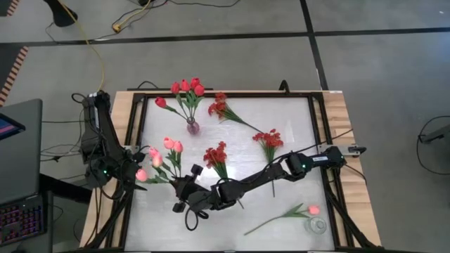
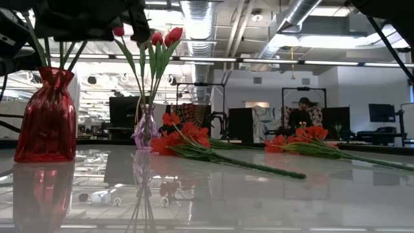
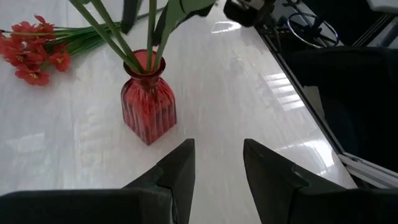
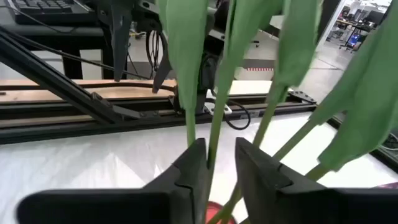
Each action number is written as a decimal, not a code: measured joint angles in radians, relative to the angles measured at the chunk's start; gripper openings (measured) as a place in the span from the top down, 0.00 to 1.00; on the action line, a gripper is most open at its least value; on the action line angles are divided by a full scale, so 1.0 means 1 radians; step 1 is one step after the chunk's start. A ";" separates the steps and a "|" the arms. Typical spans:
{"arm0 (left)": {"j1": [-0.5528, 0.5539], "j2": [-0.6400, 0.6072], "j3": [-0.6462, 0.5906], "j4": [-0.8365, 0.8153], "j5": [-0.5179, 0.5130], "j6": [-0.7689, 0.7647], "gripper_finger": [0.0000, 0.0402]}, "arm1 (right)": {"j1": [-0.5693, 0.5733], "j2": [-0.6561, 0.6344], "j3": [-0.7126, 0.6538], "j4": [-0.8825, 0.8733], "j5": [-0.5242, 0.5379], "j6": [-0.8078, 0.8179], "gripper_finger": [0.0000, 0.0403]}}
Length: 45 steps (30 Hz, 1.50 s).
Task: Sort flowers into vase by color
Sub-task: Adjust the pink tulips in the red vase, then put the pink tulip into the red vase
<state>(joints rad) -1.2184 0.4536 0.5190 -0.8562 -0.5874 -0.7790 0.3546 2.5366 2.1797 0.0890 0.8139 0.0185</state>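
Note:
A red ribbed vase (image 3: pixel 148 106) stands at the table's near left and holds several green stems; their pink tulips (image 1: pixel 156 158) lean toward the left edge. My right gripper (image 4: pixel 219 149) hangs just above the vase's mouth, open, with one stem (image 4: pixel 213 134) between its fingers. My left gripper (image 3: pixel 217 146) waits open beside the vase, holding nothing. A purple vase (image 1: pixel 193 127) at the back holds red tulips (image 1: pixel 186 88). Three sprays of red blossoms (image 1: pixel 216 154) lie flat on the table. My right gripper comes almost level from the table's right side, its fingers on either side of a pink tulip's stem (image 4: pixel 211 155) above the vase's mouth. The stem stands close to one finger (image 4: pixel 196 158); I cannot tell whether it touches. The stem stays upright in the vase.
One pink tulip (image 1: pixel 313 209) lies at the near right beside a small glass vase (image 1: pixel 318 225). My right arm (image 1: pixel 281 172) stretches across the table's near half. A dark frame (image 1: pixel 320 126) borders the white tabletop. A laptop (image 1: pixel 17 140) sits off the left edge.

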 joint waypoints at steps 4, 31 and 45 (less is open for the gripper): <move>0.000 0.000 0.000 0.000 0.000 0.000 0.69 | 0.000 0.000 0.062 -0.117 0.000 0.007 0.63; 0.000 0.000 0.000 0.001 0.041 0.007 0.69 | 0.024 -0.149 0.177 -0.769 -0.389 0.161 0.47; 0.016 0.000 0.001 0.008 0.109 -0.260 0.69 | 0.086 -0.285 0.167 -1.299 -0.388 0.202 0.54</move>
<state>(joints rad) -1.2021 0.4536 0.5201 -0.8483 -0.4780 -1.0391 0.4402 2.2518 2.3472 -1.2096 0.4256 0.2201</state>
